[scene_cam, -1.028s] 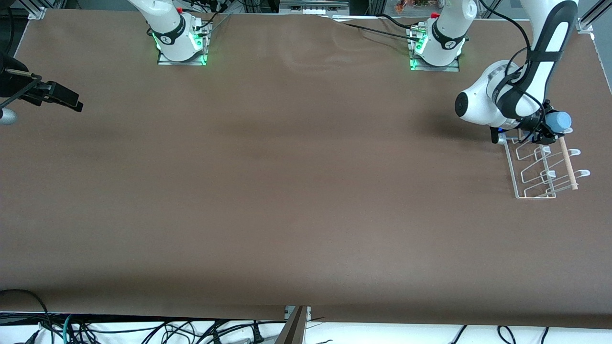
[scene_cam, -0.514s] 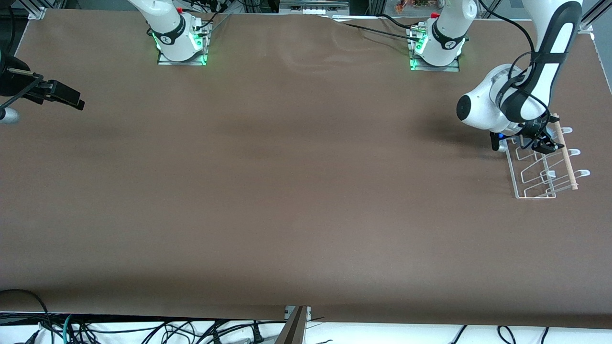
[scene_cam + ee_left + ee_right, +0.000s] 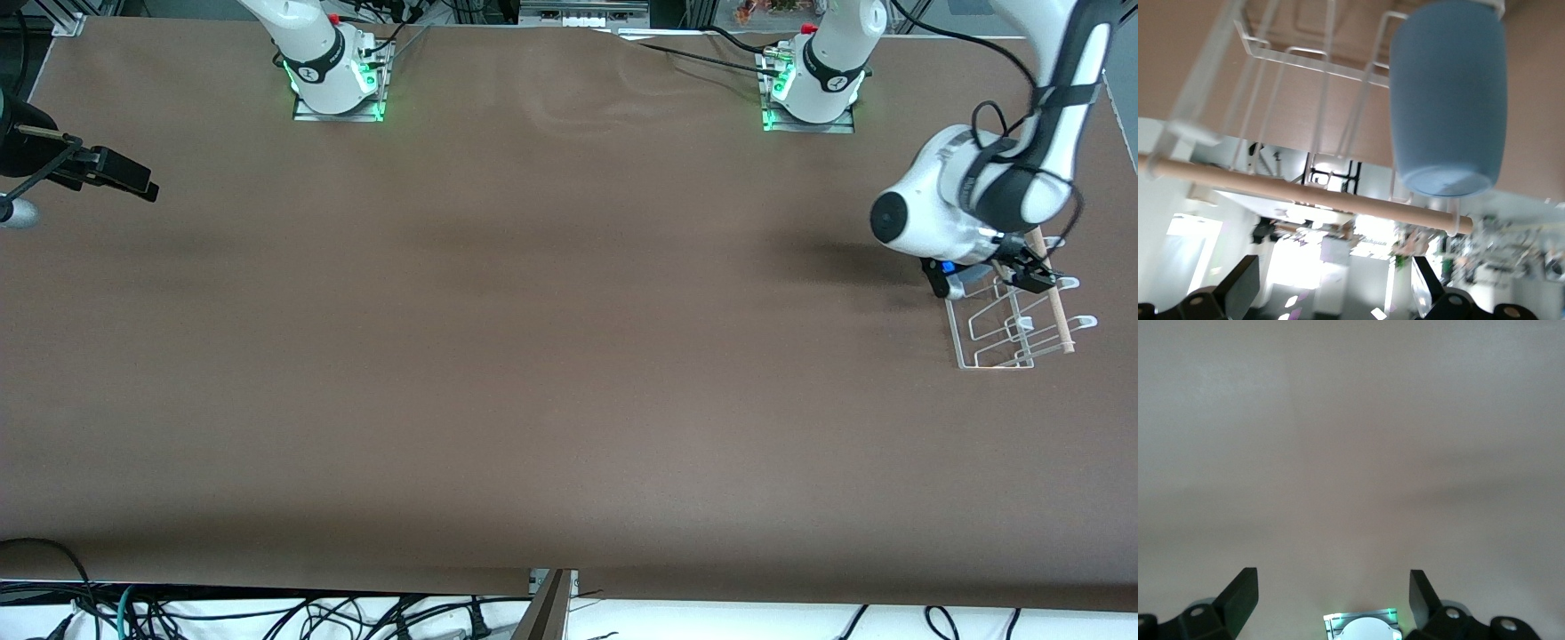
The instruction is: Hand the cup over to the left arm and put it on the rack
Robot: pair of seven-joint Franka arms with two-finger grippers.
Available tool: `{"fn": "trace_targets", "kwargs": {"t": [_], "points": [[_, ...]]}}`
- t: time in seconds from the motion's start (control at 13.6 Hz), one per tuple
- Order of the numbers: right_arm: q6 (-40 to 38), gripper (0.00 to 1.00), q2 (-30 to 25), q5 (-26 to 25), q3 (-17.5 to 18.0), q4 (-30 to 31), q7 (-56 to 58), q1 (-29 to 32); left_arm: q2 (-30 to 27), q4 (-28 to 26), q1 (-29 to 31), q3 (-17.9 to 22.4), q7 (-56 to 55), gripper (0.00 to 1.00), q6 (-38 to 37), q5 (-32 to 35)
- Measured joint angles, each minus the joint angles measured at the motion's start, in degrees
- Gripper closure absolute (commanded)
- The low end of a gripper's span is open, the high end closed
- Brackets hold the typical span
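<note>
From my remote seat I counted two arms, so two grippers: the left gripper point(image 3: 1022, 269) and the right gripper point(image 3: 1333, 603). There was one cup point(image 3: 1450, 100), one rack point(image 3: 1005, 320) with a single wooden dowel point(image 3: 1054, 300), all on one table point(image 3: 533, 356)

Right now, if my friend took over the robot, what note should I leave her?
Left tool: open, holding nothing, just above the rack at the left arm's end of the table.
Right tool: open, empty, waiting over bare table at the right arm's end.
Cup: on the rack's wire prongs, clear of the fingers.
Done: handover and placing, it seems.
Left: lift the left arm away without bumping the rack.
</note>
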State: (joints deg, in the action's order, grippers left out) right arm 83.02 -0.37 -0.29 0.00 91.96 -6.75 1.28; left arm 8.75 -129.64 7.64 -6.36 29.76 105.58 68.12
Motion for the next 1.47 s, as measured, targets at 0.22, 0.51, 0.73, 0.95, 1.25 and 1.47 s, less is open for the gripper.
{"fn": "trace_targets", "kwargs": {"t": [0.22, 0.51, 0.73, 0.95, 1.25, 1.47], "points": [[-0.35, 0.0, 0.0, 0.0, 0.0, -0.08, 0.0, 0.0, -0.73, 10.26, -0.01, -0.27, 0.26, 0.0, -0.01, -16.74], [-0.66, 0.0, -0.02, 0.01, 0.0, -0.2, 0.0, -0.01, -3.21, 23.77, 0.0, -0.68, 0.35, 0.0, 0.0, -38.6], [-1.66, 0.0, -0.03, 0.01, 0.0, -0.4, 0.0, -0.01, -3.54, 31.47, 0.07, -0.44, -3.7, 0.0, -2.36, -51.66], [-2.48, 0.0, -0.07, 0.01, 0.0, -0.45, 0.0, -0.01, -3.58, 37.35, 0.07, -0.45, -16.99, 0.0, -7.89, -61.06], [-2.99, 0.0, -0.19, 0.01, 0.0, -0.5, 0.0, -0.01, -3.59, 42.47, -0.63, -0.69, -31.12, 0.0, -13.32, -64.35], [-3.05, 0.0, -0.19, 0.01, 0.0, -0.51, 0.0, -0.01, -3.56, 44.63, -1.24, -1.13, -35.84, 0.0, -17.78, -65.7]]}}
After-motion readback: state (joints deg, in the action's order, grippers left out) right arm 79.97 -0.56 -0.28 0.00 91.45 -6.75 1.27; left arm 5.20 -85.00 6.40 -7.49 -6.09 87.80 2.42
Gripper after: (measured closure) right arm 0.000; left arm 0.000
